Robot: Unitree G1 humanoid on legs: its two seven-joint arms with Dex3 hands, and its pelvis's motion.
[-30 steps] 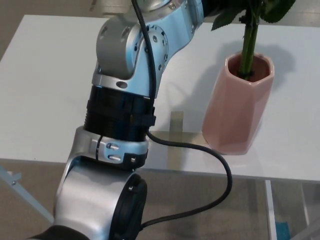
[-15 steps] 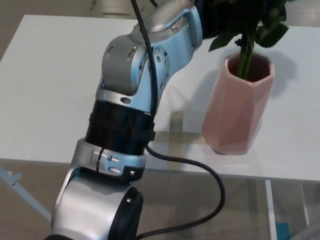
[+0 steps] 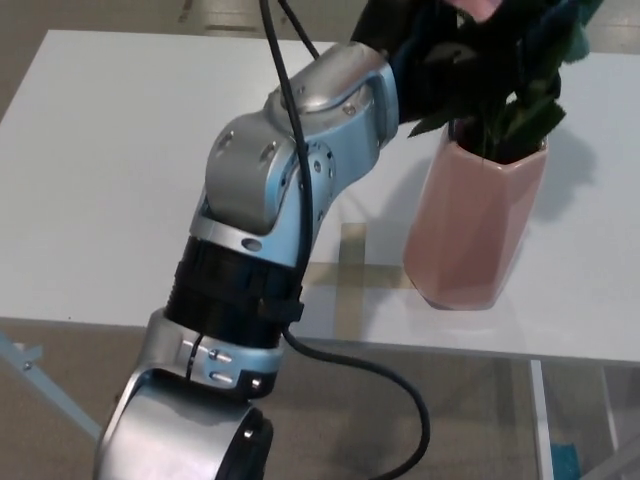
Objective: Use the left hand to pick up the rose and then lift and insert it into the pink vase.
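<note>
The pink vase (image 3: 470,225) stands upright on the white table (image 3: 100,180), right of centre. The rose's green stem and leaves (image 3: 525,105) go down into the vase's mouth, and a bit of its pink bloom (image 3: 482,8) shows at the top edge. My left hand (image 3: 425,55), black, is just above and left of the vase's rim, shut on the rose among the leaves. Its fingers are partly hidden by the foliage. My silver and blue left forearm (image 3: 290,160) runs up from the bottom left.
Pale tape marks (image 3: 351,262) lie on the table just left of the vase's base. A black cable (image 3: 370,370) hangs from my arm past the table's front edge (image 3: 480,350). Floor shows below.
My left hand has come down towards the vase with the rose. The stem has sunk deeper, so the leaves now sit at the rim and the bloom has entered the picture.
</note>
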